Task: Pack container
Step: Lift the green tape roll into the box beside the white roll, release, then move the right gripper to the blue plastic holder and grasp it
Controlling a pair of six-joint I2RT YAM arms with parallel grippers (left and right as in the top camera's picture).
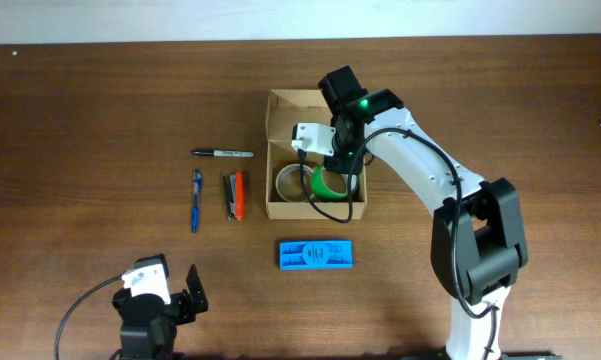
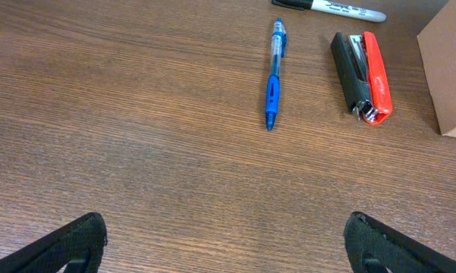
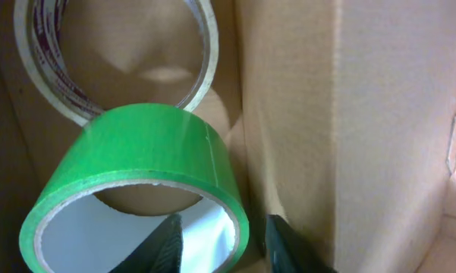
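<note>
The container is a tan cardboard box standing open at the table's middle. Its corner shows at the right edge of the left wrist view. Inside lie a clear tape roll and a green tape roll. In the right wrist view the green roll leans tilted against the clear roll, beside the box wall. My right gripper is down inside the box, partly open. One finger is inside the green roll and one outside its wall. My left gripper is wide open and empty over bare table at the front left.
Left of the box lie a black marker, a blue pen and a red-and-black stapler. The same pen and stapler show ahead of my left gripper. A flat blue case lies in front of the box.
</note>
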